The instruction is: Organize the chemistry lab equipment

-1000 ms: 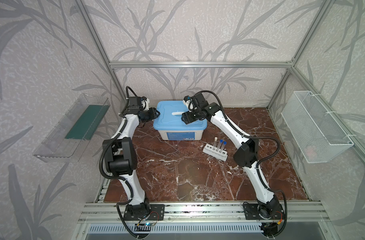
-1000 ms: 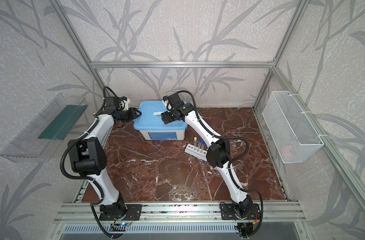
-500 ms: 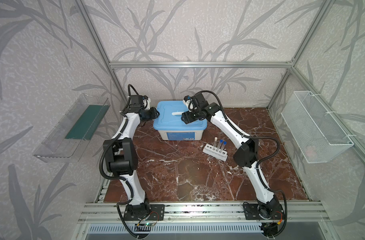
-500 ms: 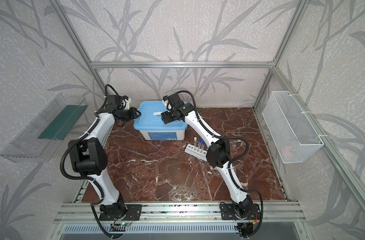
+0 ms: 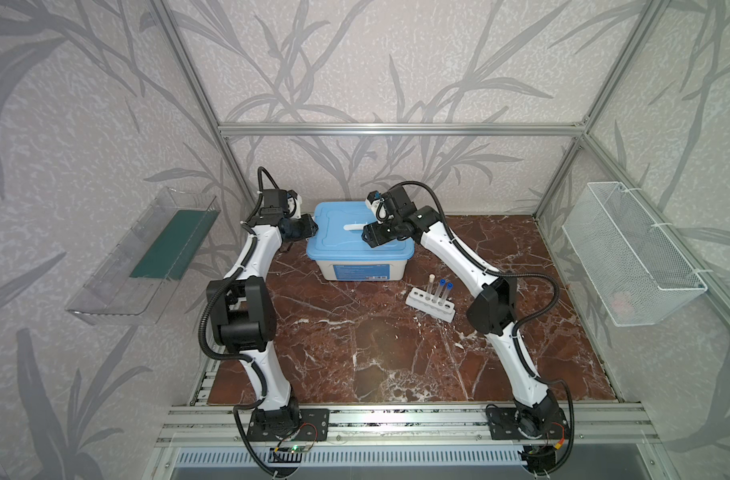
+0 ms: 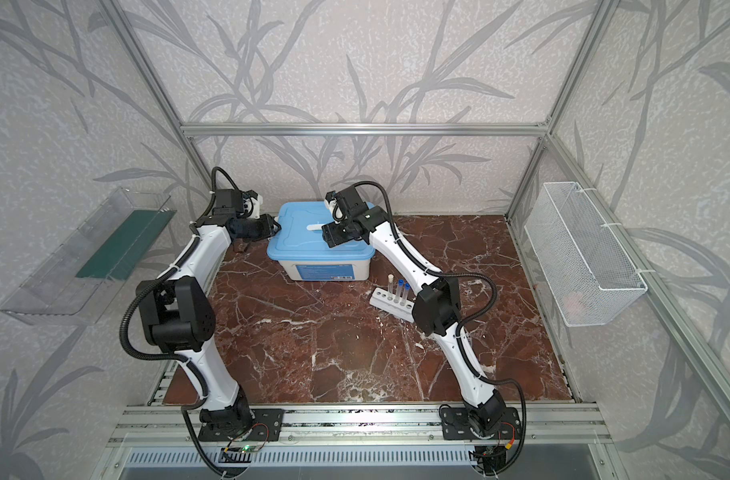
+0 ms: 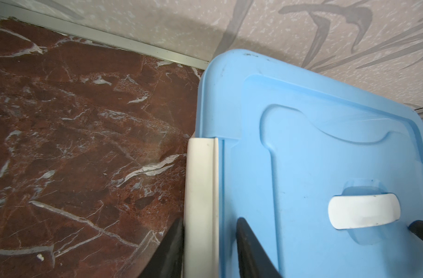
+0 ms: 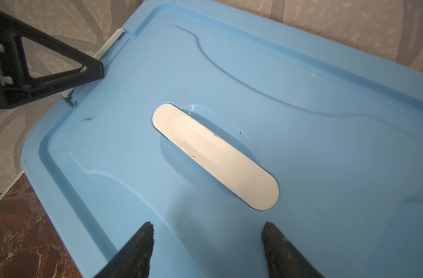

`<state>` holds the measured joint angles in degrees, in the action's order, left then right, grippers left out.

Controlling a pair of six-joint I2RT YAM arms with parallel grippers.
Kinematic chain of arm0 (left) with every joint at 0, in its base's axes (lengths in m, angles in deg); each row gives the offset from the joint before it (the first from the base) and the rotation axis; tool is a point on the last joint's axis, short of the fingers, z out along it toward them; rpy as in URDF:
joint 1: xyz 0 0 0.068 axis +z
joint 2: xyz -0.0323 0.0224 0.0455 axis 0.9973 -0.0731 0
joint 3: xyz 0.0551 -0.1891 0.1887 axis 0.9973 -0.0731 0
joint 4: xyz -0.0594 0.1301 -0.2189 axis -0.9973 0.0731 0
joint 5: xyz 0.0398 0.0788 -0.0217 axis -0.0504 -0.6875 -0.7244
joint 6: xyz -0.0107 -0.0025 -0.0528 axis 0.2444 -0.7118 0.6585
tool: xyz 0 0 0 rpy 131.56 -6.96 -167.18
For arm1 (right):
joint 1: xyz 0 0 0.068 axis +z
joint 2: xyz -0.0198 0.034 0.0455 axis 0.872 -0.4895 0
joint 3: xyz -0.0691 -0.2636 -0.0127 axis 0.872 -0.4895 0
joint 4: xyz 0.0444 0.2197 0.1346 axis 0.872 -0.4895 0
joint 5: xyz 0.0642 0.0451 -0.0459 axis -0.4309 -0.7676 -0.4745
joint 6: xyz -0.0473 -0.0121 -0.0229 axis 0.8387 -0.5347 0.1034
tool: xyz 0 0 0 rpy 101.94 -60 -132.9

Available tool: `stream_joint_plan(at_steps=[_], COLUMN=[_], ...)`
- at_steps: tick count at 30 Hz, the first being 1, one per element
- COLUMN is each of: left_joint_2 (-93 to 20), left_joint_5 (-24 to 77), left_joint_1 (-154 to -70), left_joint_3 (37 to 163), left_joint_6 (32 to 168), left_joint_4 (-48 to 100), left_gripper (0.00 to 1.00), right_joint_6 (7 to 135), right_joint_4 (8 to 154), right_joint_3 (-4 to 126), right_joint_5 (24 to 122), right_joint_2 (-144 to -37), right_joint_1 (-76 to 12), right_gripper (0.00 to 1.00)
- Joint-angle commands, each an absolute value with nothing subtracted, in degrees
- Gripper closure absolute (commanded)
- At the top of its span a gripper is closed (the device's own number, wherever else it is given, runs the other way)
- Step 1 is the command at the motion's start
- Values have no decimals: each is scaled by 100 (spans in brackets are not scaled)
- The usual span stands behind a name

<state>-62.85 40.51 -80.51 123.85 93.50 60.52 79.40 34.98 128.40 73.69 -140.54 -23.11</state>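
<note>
Three capped test tubes, one with a white cap and two with blue caps, stand in the white rack. My left gripper straddles the white latch at the left end of the blue lid. One finger touches the latch's outer face; the other rests over the lid, apart from the latch. My right gripper hangs open over the lid, just short of its white handle, holding nothing.
The white bin under the lid stands at the back of the marble table. A clear wall shelf with a green mat is on the left, and a white wire basket on the right.
My left gripper's jaws have narrowed around the latch and the wrist has hardly moved. The right arm has hardly moved.
</note>
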Motion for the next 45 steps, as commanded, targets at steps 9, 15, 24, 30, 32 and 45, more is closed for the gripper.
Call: stream_joint_plan(at_steps=[9, 15, 24, 30, 32, 45], left_joint_2=[-6159, -6174, -6201, -6212, -6231, -6205], left_joint_5=[3708, 3508, 3259, 3109, 3045, 2977], left_joint_1=[-8214, -8282, -8402, -8497, -8534, -8599], left_joint_3=[12512, 12581, 12710, 12753, 12775, 13040], left_joint_6=[9130, 9080, 9009, 9005, 9006, 9004], left_joint_4=[6589, 6673, 6833, 6872, 6895, 7027], left_gripper=[65, 66, 67, 69, 69, 58], right_joint_6=[7848, 7848, 7831, 7831, 7824, 7824], right_joint_4=[3234, 3220, 3226, 3227, 3240, 3371], right_joint_3=[12648, 12619, 12595, 12577, 12556, 12392], right_joint_5=[7267, 7255, 7209, 7183, 7182, 7112], right_joint_2=[-14235, -14231, -14214, -14201, -14189, -14084], right_joint_1=[-2290, -2290, -2308, -2333, -2343, -2402], right_gripper=[30, 30, 30, 30, 30, 30])
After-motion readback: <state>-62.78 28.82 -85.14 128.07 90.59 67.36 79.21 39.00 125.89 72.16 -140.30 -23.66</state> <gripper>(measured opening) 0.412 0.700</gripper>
